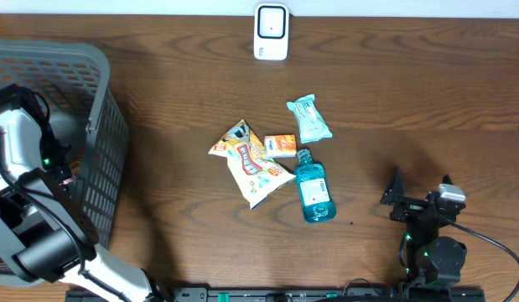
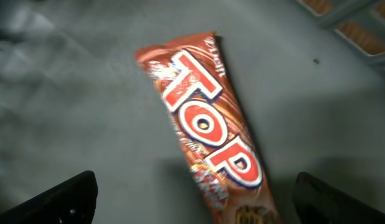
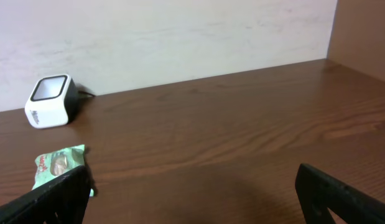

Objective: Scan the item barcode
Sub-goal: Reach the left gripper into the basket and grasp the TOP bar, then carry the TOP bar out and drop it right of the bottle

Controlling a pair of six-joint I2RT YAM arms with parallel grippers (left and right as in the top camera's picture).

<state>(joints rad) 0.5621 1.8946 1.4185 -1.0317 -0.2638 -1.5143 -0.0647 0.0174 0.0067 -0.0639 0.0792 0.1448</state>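
Your left claw (image 2: pixel 195 186) stands spread over the wrapper (image 2: pixel 204 124) marked "TOP", its long axis running upper-left to lower-right; right claw (image 3: pixel 192 177) spread, empty.

overhead: high, looked straight down on the wooden surface (image 1: pixel 393 84) | left wrist: close, faced down at TOP chocolate bar (image 2: pixel 208 118) on basket (image 1: pixel 108 159) floor | right wrist: low over surface, faced the wall (image 3: pixel 180 37) | overhead and right wrist shared barcode scanner (image 1: pixel 271 32), green packet (image 1: pixel 309 119)

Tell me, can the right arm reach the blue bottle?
Probably yes. The right gripper is open, and only bare table lies between it and the blue bottle.
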